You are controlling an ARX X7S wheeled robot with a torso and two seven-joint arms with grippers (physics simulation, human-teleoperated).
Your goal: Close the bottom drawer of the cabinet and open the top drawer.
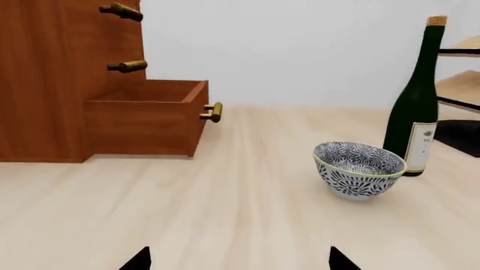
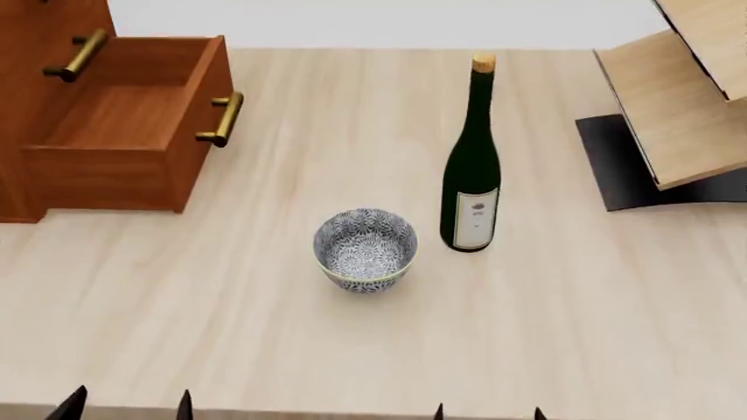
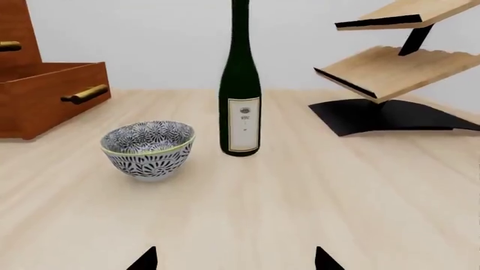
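Both grippers, left (image 2: 126,406) and right (image 2: 488,412), sit spread wide and holding nothing at the head view's bottom edge. Bottom drawer (image 2: 122,122) juts open from the cabinet (image 2: 35,35) at upper left; top drawer (image 1: 120,10) shut. Bowl (image 2: 366,248) and bottle (image 2: 471,166) stand mid-table (image 2: 233,332).

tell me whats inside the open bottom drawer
Nothing shows inside the bottom drawer: the head view sees only bare wood floor. Its rear part, under the cabinet, is hidden.
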